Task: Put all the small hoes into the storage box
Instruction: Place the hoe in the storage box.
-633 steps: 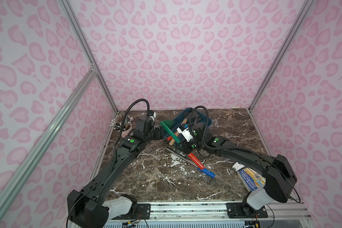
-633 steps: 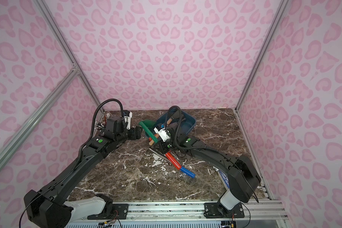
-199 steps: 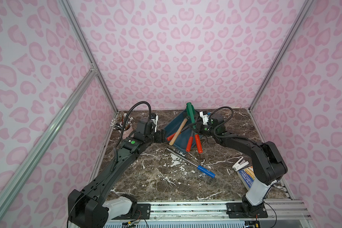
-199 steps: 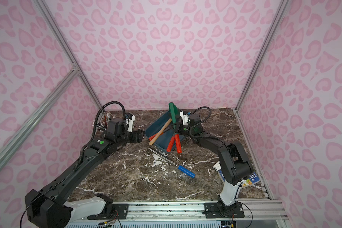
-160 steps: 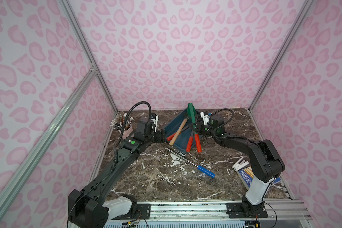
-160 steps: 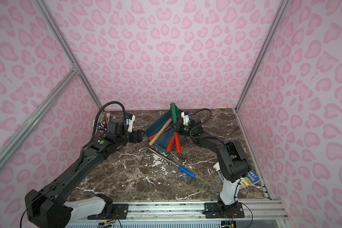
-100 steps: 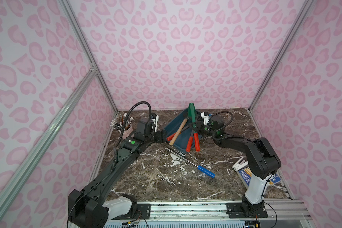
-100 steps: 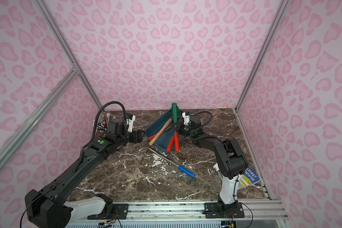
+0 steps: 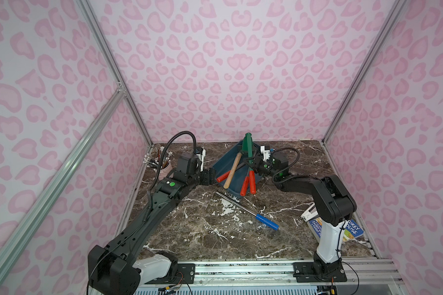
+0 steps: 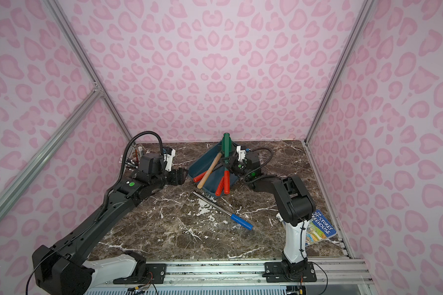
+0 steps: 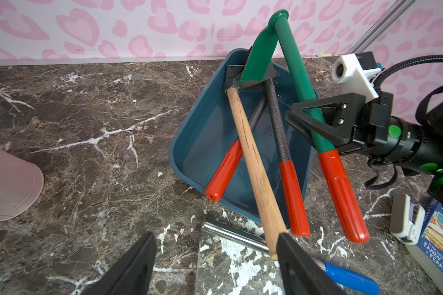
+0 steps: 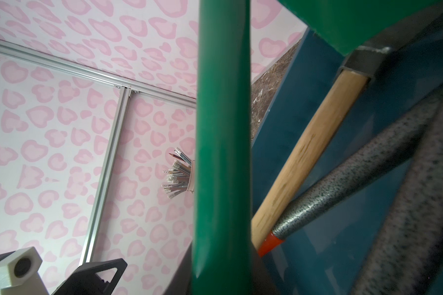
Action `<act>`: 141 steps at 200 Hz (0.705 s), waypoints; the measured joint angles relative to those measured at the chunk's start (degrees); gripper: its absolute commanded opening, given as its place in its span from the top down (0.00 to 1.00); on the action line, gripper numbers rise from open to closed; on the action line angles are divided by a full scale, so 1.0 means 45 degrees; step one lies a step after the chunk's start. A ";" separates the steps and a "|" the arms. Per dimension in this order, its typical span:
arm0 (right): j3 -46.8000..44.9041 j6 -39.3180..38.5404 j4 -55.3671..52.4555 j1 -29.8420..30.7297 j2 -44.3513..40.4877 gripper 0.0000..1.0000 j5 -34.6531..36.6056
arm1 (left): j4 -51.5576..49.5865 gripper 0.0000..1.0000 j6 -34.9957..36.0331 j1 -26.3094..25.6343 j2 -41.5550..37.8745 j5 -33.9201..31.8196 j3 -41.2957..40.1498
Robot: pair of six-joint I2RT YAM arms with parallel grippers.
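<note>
The small hoe [image 9: 247, 148] [image 10: 225, 146] has a green shaft and blade and a red grip. My right gripper [image 9: 251, 162] [image 11: 317, 120] is shut on its green shaft [image 12: 221, 153] just above the grip. The hoe tilts steeply, with its blade [image 11: 258, 58] pointing down at the far corner of the teal storage box [image 9: 219, 166] [image 10: 200, 166] [image 11: 205, 138]. Its red grip sticks out past the box's near rim. My left gripper [image 9: 210, 177] [image 11: 215, 245] stands open at the box's left side, holding nothing.
In the box lie a wooden-handled tool [image 11: 251, 158] and two grey tools with red grips [image 11: 224, 171]. A blue-handled screwdriver [image 9: 266, 221] lies on the marble in front. A pink pencil cup [image 9: 164, 168] stands far left. A stapler [image 9: 308, 213] and book [image 10: 320, 227] lie right.
Three seconds ago the hoe was held low, in front of the box. Since then my right gripper has swung it up over the box. The left arm stayed put.
</note>
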 measured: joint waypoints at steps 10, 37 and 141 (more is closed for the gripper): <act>-0.0102 0.0287 0.0325 0.0005 0.0107 1.00 0.0024 | -0.0005 0.22 0.0000 -0.0010 0.0000 0.0024 0.0000; -0.0359 0.0913 0.0787 0.0053 0.0301 1.00 0.0291 | -0.0005 0.22 0.0005 -0.0015 -0.0029 0.0024 0.0000; -0.0413 0.2827 0.3016 0.0685 0.0971 1.00 0.1477 | -0.0005 0.22 0.0097 -0.0039 -0.0078 0.0024 0.0063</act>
